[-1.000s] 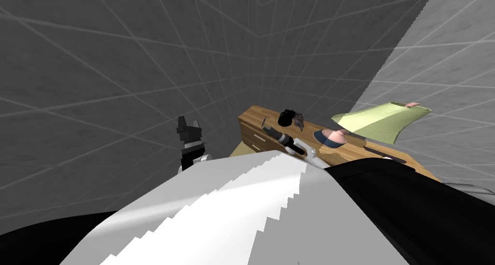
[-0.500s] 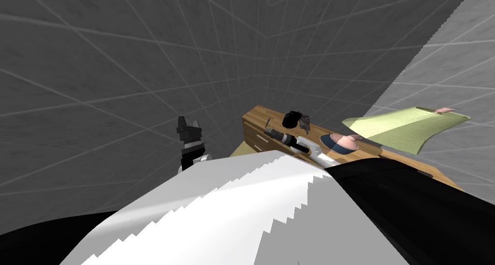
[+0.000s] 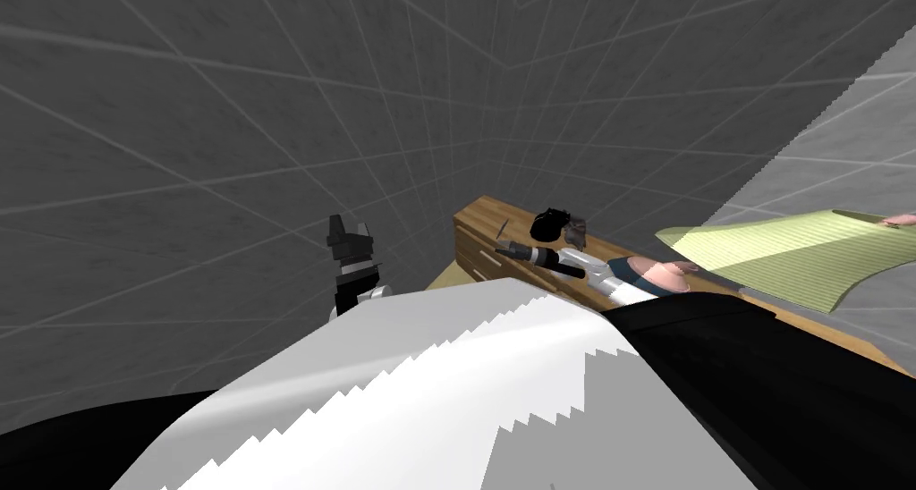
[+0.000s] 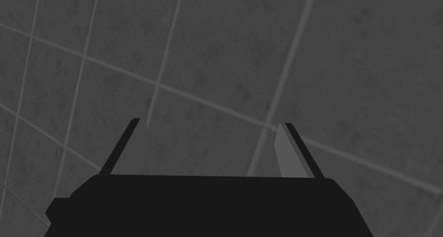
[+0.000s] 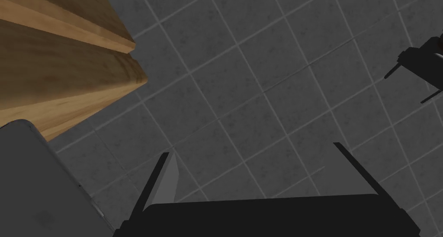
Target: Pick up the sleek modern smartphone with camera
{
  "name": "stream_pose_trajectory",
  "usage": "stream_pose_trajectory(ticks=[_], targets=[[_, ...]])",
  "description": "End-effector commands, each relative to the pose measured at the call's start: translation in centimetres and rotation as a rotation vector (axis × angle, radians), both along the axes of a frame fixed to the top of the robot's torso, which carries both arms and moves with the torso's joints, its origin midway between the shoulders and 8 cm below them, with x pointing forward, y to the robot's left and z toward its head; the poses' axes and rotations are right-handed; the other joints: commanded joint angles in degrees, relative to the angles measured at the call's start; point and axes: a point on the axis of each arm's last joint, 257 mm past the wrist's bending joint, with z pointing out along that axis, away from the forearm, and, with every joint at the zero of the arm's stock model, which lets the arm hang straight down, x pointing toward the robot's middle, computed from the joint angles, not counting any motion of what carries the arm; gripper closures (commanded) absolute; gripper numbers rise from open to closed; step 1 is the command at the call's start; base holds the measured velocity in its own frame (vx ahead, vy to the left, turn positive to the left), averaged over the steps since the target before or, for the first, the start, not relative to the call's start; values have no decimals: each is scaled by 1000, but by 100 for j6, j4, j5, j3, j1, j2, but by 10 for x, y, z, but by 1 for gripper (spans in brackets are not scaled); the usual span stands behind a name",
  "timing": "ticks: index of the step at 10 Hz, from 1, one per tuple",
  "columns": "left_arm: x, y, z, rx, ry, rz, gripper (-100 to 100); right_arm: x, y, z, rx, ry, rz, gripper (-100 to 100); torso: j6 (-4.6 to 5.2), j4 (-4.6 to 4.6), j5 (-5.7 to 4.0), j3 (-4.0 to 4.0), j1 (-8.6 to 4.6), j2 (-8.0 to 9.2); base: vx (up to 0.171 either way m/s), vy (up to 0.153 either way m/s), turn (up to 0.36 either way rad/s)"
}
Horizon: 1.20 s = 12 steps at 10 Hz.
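Right gripper (image 5: 251, 148) is spread wide and empty over the grey tiled floor (image 5: 268, 87), just past the corner of the wooden dresser (image 5: 65, 74) at upper left. A grey rounded slab, seemingly the phone (image 5: 39, 182), sits at lower left, outside the fingers. Left gripper (image 4: 210, 122), left of centre in the head view, also gapes, holding nothing.

- My head camera swung, so the desk (image 3: 472, 243) slid toward the picture's right.
- The green ribbed sheet (image 3: 787, 257) beyond the desk ran up to the picture's edge.
- The right forearm (image 3: 555, 261) lay flatter along the desk, and its white section met the pink and blue object (image 3: 657, 274) on the desk.
- The black area beside the desk cut off that object's lower part.
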Motion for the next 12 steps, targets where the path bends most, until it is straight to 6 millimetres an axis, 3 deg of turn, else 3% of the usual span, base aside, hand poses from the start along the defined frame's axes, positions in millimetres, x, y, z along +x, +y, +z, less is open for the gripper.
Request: stream_pose_trajectory(ticks=[1, 4, 7, 10, 11, 12], targets=[[0, 0, 0, 0, 0, 0, 0, -5, -17, -13, -79, 23, 15, -100, 0, 0, 0, 0, 0, 0, 14, 23, 164], [0, 0, 0, 0, 0, 0, 0, -8, -45, -21, -194, 49, 42, -100, -2, 0, 1, 0, 2, -1, 13, 13, 102], [0, 0, 0, 0, 0, 0, 0, -13, -88, -32, -340, 89, 61, -100, 2, 0, 0, -1, 1, -1, 18, 13, 121], [0, 0, 0, 0, 0, 0, 0, -14, -122, -29, -459, 113, 81, -100, -2, -1, 1, -2, 4, -4, 21, 14, 93], [0, 0, 0, 0, 0, 0, 0, -15, -142, -30, -516, 131, 81, -100, 2, 0, 1, -1, 3, -2, 17, 13, 129], [0, 0, 0, 0, 0, 0, 0, -15, -147, -27, -541, 133, 88, -100, -1, -1, 0, -2, 3, -3, 15, 8, 65]])
